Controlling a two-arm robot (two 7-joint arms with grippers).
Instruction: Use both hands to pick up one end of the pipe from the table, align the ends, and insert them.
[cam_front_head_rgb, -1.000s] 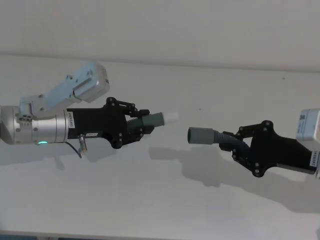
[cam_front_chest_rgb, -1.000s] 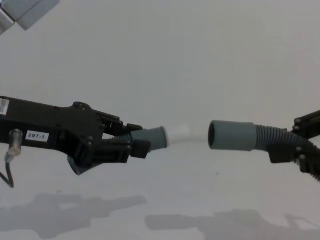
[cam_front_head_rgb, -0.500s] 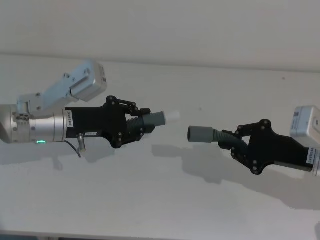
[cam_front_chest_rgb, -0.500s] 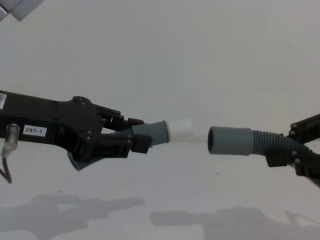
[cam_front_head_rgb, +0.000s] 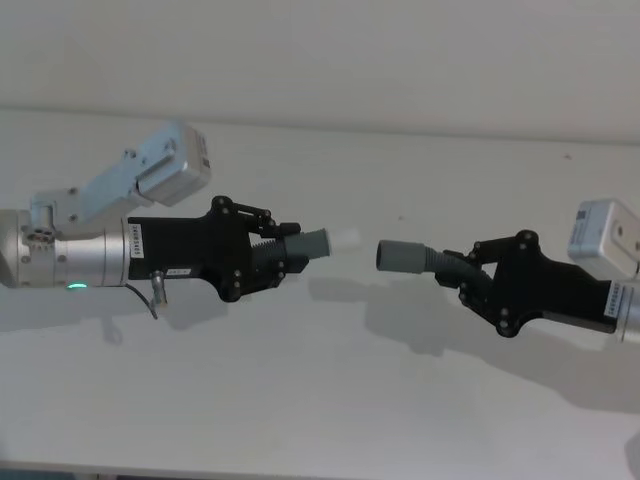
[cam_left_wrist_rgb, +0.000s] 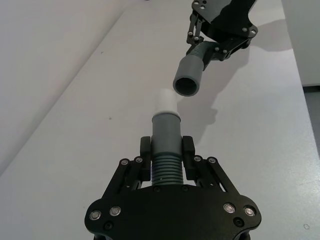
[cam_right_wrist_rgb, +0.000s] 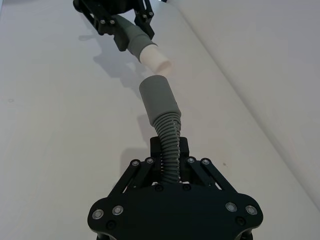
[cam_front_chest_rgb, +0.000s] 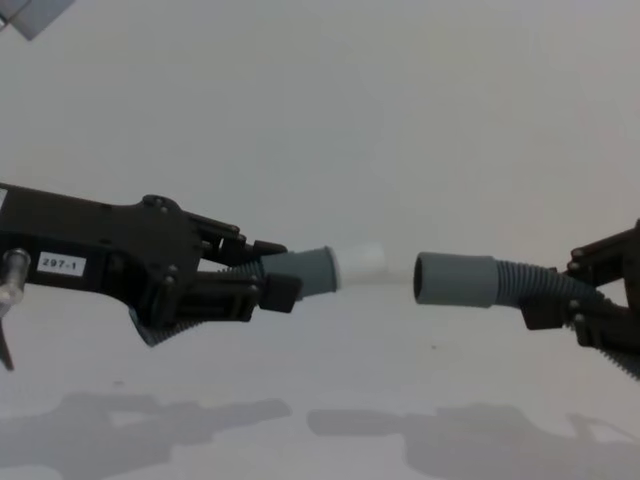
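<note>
Left end effector (cam_front_head_rgb: 283, 257), at left above the table (cam_front_head_rgb: 320, 400), fingers clamped on the white-tipped hose piece (cam_front_head_rgb: 313, 244). Right end effector (cam_front_head_rgb: 465, 278), at right, clamped on the socket hose piece (cam_front_head_rgb: 402, 256). The grey ends face each other, near but apart.

Your left claw (cam_front_chest_rgb: 276, 270), the one with the "297-1" label (cam_front_chest_rgb: 57, 264), is clamped on the rear of the smooth cuff of the spigot piece (cam_front_chest_rgb: 305, 271). The grey cuff and its white tip (cam_front_chest_rgb: 361, 263) stick out just past its fingertips, pointing toward your right claw (cam_front_chest_rgb: 563, 291). That claw grips the ribbed hose of the socket piece (cam_front_chest_rgb: 520, 281), and the wide socket (cam_front_chest_rgb: 455, 279) juts well ahead of its fingers with the open mouth facing back at the tip. The 2 ends are near but apart, with the socket a touch lower. Beneath both claws, 2 shadows (cam_front_chest_rgb: 150, 425) lie on the table (cam_front_chest_rgb: 330, 350).
</note>
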